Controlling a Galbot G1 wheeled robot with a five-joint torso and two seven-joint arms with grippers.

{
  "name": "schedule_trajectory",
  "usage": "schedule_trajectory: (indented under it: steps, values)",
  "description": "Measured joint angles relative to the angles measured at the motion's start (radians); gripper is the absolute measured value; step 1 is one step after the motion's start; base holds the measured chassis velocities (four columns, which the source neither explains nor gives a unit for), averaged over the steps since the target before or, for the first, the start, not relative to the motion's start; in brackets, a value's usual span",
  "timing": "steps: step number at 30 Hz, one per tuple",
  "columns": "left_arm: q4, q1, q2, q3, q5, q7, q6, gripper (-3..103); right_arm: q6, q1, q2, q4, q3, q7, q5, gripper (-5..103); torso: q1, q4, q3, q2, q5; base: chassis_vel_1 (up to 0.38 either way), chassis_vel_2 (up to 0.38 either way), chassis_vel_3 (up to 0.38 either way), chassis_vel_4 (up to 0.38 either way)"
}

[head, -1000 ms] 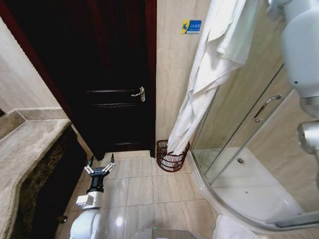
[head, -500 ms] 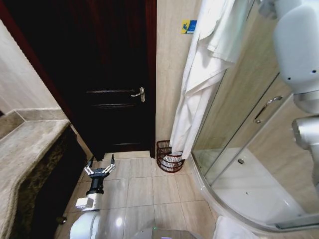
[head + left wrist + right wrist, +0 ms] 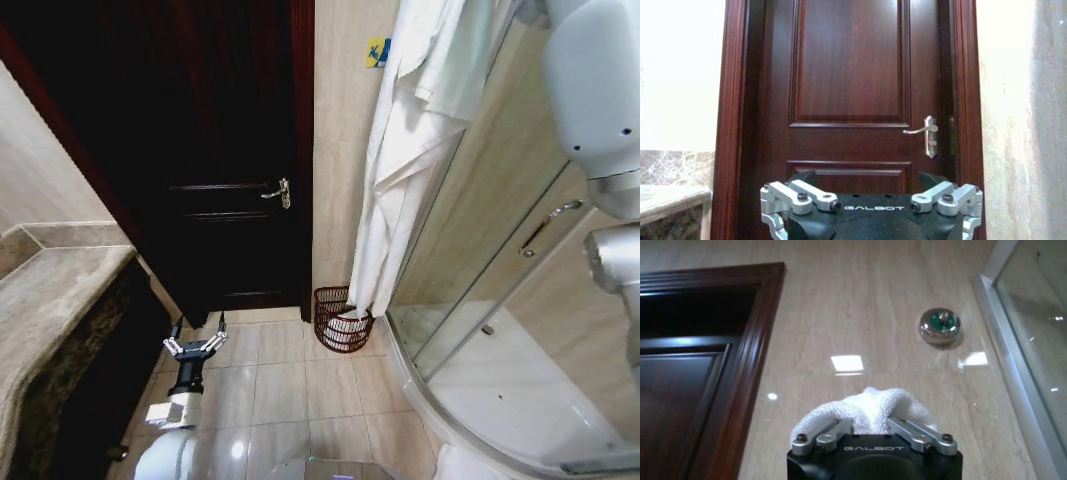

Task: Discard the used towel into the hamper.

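Bathroom, head view: beige floor tiles [image 3: 290, 385] are seen before a dark wooden door [image 3: 215, 160] at centre; a glass shower enclosure [image 3: 500, 330] fills the right.
Hamper, head view: the hamper [image 3: 343, 320] is set on the floor at centre, against the wall beside the door frame.
Towel, head view: a long white towel [image 3: 405, 170] is hung from the upper right, its lower end reaching past the hamper's rim, into the hamper.
Left gripper, head view: the left gripper [image 3: 195, 338] is held low at lower left, fingers spread.
Left wrist view: the spread left gripper [image 3: 870, 200] is pointed at the door [image 3: 850, 100] and its handle [image 3: 927, 135].
Right wrist view: the right gripper [image 3: 873, 432] is clamped on a bunch of white towel [image 3: 863, 410], before a beige wall [image 3: 860, 315].
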Motion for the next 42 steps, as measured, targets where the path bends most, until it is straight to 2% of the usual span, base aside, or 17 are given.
schedule_trajectory:
  steps: [8, 15, 29, 32, 42]
  values:
    - [-0.012, 0.013, -0.014, -0.001, 0.003, 0.002, -0.015, 100, 0.001, -0.037, -0.021, 0.020, 0.000, -0.008, -0.014, 8, 0.000, -0.0002, 0.000, 0.000, 0.0000, -0.091, 0.087, 0.090, -0.101]
    - [-0.015, 0.027, -0.023, -0.005, 0.004, 0.003, -0.032, 100, -0.006, -0.122, -0.053, 0.101, 0.007, 0.030, -0.010, 8, 0.000, 0.0000, 0.000, 0.000, 0.0003, -0.073, 0.079, 0.081, -0.074]
    - [-0.004, 0.042, -0.035, -0.017, 0.016, 0.012, -0.066, 100, -0.009, -0.374, -0.099, 0.260, 0.082, 0.070, -0.041, 8, 0.000, -0.0003, 0.000, 0.000, 0.0007, -0.007, 0.009, 0.011, -0.011]
    - [0.001, 0.042, -0.037, -0.014, 0.019, 0.012, -0.067, 100, -0.005, -0.427, -0.102, 0.292, 0.101, 0.081, -0.049, 8, -0.004, -0.0002, -0.004, -0.007, 0.0001, 0.000, 0.000, 0.000, 0.000]
    - [0.004, 0.036, -0.051, 0.000, 0.036, 0.013, -0.072, 100, 0.017, -0.558, -0.092, 0.354, 0.158, 0.093, -0.082, 8, -0.031, 0.0000, -0.037, -0.067, -0.0001, 0.000, 0.000, 0.000, 0.000]
